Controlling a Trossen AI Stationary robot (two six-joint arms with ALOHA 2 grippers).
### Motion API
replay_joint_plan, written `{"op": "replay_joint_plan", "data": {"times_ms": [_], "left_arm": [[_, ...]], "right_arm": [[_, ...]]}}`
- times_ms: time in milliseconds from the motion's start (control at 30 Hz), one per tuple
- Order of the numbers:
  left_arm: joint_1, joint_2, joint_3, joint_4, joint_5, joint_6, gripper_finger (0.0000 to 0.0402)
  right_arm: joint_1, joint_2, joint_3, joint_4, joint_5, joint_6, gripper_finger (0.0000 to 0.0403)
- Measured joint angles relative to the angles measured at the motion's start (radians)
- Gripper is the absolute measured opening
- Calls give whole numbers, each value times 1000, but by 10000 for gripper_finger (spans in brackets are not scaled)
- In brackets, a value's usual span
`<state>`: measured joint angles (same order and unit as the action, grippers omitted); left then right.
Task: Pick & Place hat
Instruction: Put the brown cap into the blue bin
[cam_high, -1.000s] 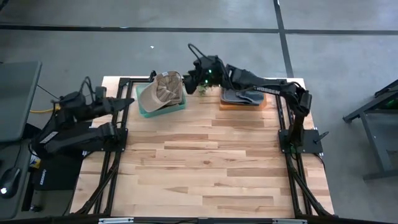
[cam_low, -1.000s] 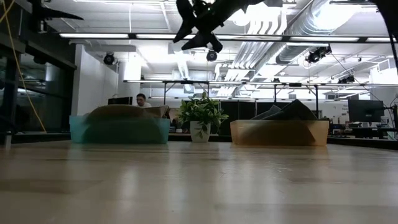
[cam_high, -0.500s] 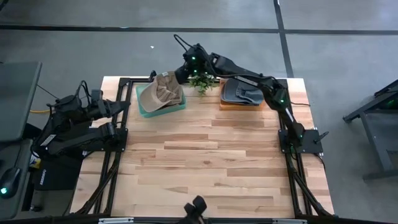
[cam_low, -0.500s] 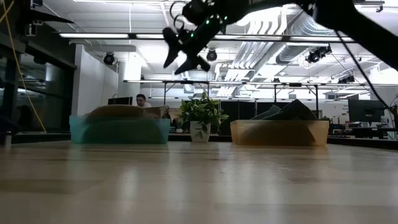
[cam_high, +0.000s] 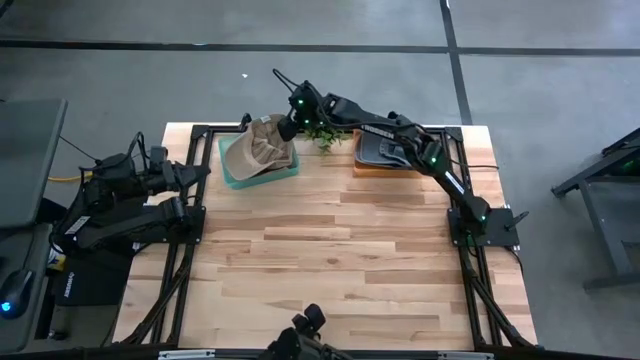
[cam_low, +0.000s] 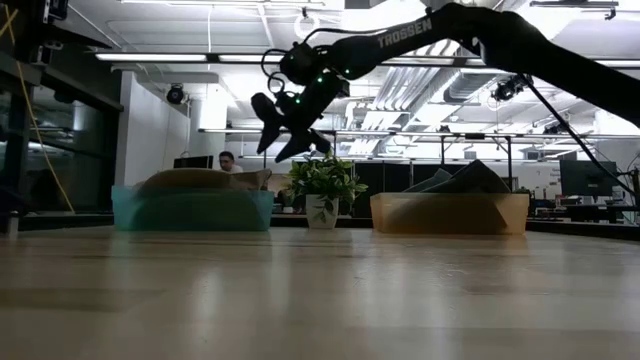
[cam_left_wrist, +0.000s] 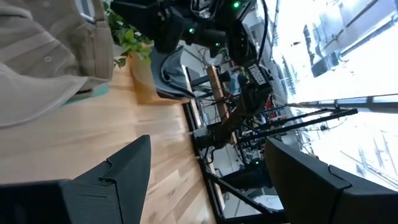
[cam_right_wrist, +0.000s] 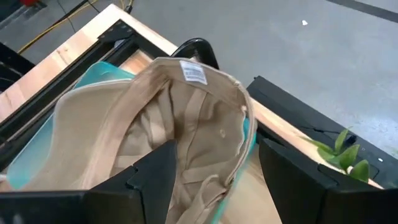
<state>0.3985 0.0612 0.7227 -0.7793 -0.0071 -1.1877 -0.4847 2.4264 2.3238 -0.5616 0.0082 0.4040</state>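
Since a second ago the right hand (cam_high: 287, 124) is moving away from the orange tray (cam_high: 392, 168) and swinging across the little potted plant (cam_high: 322, 133), and it is now hanging above the right edge of the tan hat (cam_high: 258, 147), lower than it was in the low view. Its fingers (cam_right_wrist: 155, 171) are standing apart and released, grasping nothing, with the inside of the hat showing between them in the right wrist view. That tan hat is lying upside down in the teal tray (cam_high: 259, 176) at the far side of the table (cam_high: 330, 260), its brim lying toward the tray's left side and a white label showing inside the crown. Seen from table height, the right hand is hovering in the air between the teal tray and the plant, clear of both. To the plant's right, the orange tray is holding a dark grey hat (cam_high: 388, 150). At the left edge of the table the left hand (cam_high: 198, 168) is waiting, unchanged in place, its fingers (cam_left_wrist: 118, 180) spread and released with nothing between them. Far behind the table, a person (cam_low: 228, 160) is sitting in the room.
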Motion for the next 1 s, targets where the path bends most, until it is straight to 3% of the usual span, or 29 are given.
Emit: {"op": "replay_joint_plan", "data": {"times_ms": [533, 1000], "left_arm": [[0, 0, 0, -14, -2, -17, 275], [0, 0, 0, -14, -2, -16, 275]], "right_arm": [[-27, 38, 1, 74, -59, 0, 218], [-24, 30, -2, 66, -148, -15, 126]]}}
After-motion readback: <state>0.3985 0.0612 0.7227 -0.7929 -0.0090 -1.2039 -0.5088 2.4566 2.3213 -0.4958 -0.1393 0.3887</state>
